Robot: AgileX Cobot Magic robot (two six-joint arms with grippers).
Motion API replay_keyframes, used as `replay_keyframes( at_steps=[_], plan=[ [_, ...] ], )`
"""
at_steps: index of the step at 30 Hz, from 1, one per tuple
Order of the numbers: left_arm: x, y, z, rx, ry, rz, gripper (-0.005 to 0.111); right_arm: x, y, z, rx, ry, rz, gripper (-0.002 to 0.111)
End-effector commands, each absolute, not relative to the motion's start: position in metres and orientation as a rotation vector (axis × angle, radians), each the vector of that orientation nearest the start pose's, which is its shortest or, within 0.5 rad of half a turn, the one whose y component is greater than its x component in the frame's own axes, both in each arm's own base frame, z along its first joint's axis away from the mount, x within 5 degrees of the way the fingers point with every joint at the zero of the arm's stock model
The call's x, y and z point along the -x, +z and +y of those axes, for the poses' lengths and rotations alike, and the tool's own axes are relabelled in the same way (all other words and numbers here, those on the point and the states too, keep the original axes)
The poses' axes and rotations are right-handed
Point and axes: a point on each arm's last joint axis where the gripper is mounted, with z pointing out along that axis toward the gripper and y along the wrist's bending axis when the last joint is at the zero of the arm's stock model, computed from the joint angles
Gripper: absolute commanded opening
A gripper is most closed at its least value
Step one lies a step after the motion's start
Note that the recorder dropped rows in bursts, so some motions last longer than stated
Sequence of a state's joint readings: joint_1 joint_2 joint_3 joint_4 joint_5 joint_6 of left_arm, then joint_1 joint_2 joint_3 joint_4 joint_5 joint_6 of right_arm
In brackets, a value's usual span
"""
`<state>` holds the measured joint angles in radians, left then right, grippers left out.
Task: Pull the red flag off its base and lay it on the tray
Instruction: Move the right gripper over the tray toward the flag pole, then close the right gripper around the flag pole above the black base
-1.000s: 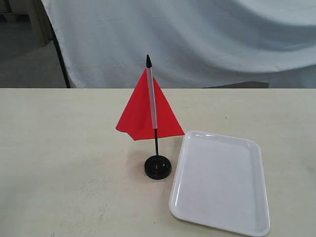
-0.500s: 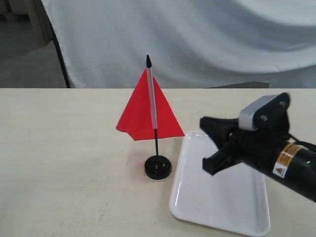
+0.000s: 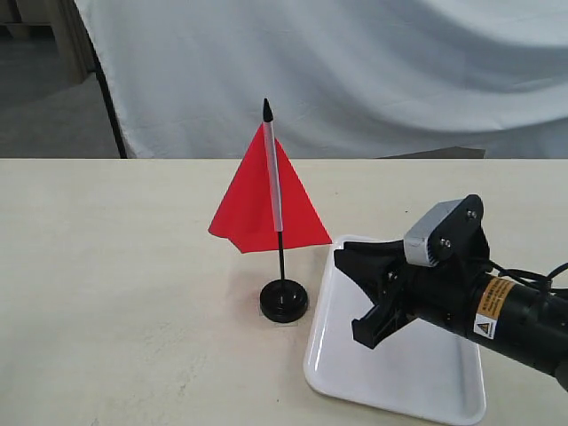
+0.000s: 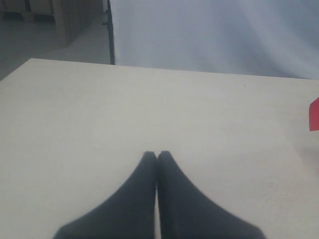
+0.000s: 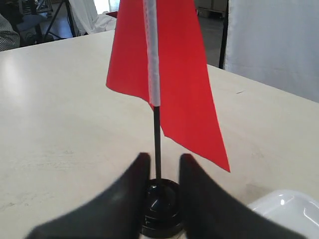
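Flag [image 3: 253, 209] bright red, triangular, upright in glossy black base [image 3: 284, 302], right jaws apart, left jaws together

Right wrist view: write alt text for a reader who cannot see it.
A red flag stands upright in its black base on a pale table, its stick framed in the gap between two open black fingers. A white tray's corner peeks in beside the base.
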<state>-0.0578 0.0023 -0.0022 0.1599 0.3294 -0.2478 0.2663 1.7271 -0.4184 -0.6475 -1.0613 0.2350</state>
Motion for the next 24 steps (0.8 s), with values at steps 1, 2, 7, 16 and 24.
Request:
replay_keyframes(
  at_steps=[1,2,7,16,24],
  plan=[
    [-0.054,0.184,0.001,0.065,-0.064,1.807,0.000,-0.241,0.149,0.118,0.735,0.625,1.672,0.071],
    [-0.054,0.184,0.001,0.065,-0.064,1.807,0.000,-0.242,0.149,0.118,0.735,0.628,1.668,0.087],
    [-0.054,0.184,0.001,0.065,-0.064,1.807,0.000,-0.247,0.154,0.120,0.721,0.639,1.654,0.105],
    [-0.054,0.184,0.001,0.065,-0.064,1.807,0.000,-0.284,0.150,0.135,0.757,0.694,1.628,0.105],
    [-0.054,0.184,0.001,0.065,-0.064,1.807,0.000,-0.313,0.140,0.156,0.828,0.810,1.618,0.105]
  ],
)
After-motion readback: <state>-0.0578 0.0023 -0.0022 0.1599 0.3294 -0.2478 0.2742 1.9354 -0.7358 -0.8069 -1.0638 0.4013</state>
